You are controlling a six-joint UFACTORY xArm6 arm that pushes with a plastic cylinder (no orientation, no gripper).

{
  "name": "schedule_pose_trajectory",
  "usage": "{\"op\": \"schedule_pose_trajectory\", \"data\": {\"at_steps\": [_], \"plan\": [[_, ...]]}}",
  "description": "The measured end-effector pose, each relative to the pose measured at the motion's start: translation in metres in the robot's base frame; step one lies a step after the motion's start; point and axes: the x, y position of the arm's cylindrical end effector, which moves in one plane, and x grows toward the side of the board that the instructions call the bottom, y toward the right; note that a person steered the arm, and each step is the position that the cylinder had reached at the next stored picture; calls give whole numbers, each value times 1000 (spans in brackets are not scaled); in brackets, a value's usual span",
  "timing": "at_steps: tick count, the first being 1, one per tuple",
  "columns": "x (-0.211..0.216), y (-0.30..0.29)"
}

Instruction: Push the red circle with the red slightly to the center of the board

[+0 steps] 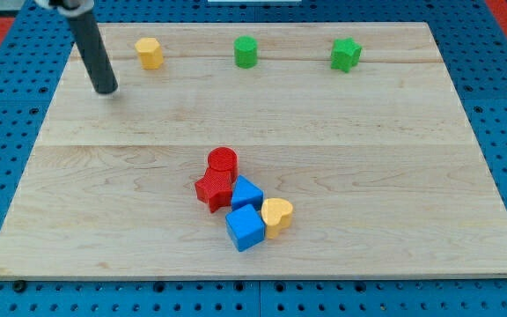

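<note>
While my tip rests on the wooden board near its upper left corner, it touches no block — the nearest is a yellow block just to its right, toward the view's top. I have no gripper on this arm, only the dark rod, so it holds nothing. The red circle sits a little below the middle of the board, at the top of a tight cluster, well apart from my tip. Directly below it, and touching it, is a red star-like block. To the right of that red block lies a blue block, and below that a blue cube, with a yellow heart pressed against the cube's right side. Along the view's top edge stand two more blocks — a green cylinder-like one near the middle and a green star-like one further right, each on its own. Around the board I see a blue pegboard surface.
</note>
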Motion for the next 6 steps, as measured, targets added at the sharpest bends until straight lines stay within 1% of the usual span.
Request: {"op": "schedule_pose_trajectory", "data": {"at_steps": [3,4,5,6], "plan": [[140,94],[177,142],[184,161],[184,161]]}}
